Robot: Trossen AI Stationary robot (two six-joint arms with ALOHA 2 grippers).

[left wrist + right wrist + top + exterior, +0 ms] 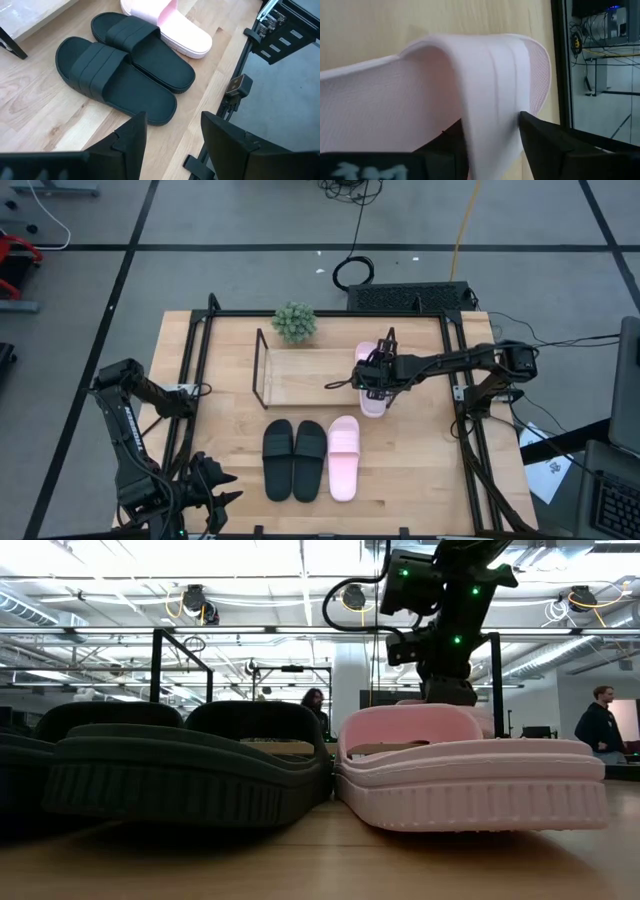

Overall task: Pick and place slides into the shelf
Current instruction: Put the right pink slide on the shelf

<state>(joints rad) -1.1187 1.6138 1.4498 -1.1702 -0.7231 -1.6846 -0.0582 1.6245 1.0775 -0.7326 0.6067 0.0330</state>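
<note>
The shelf (300,375) stands at the table's far middle. One pale pink slide (371,404) lies at its right end, sole down. My right gripper (378,375) is over it, open, its fingers either side of the slide's strap (490,85). On the table nearer the front, two black slides (278,460) (310,460) and a second pink slide (343,458) lie side by side, soles down. My left gripper (215,492) waits open at the near left corner, looking toward the black slides (120,75). My right gripper (492,127) comes slanting down from the table's right, and its two fingers (540,137) straddle the edge of the pink slide's strap (492,117). The strap fills the gap in the wrist view, and I cannot tell whether either finger touches it.
A small green plant (295,322) sits at the far edge just behind the shelf. Black frame rails (190,400) (462,410) run along the table's left and right sides. Bare shelf board lies left of the placed slide. People stand in the room beyond.
</note>
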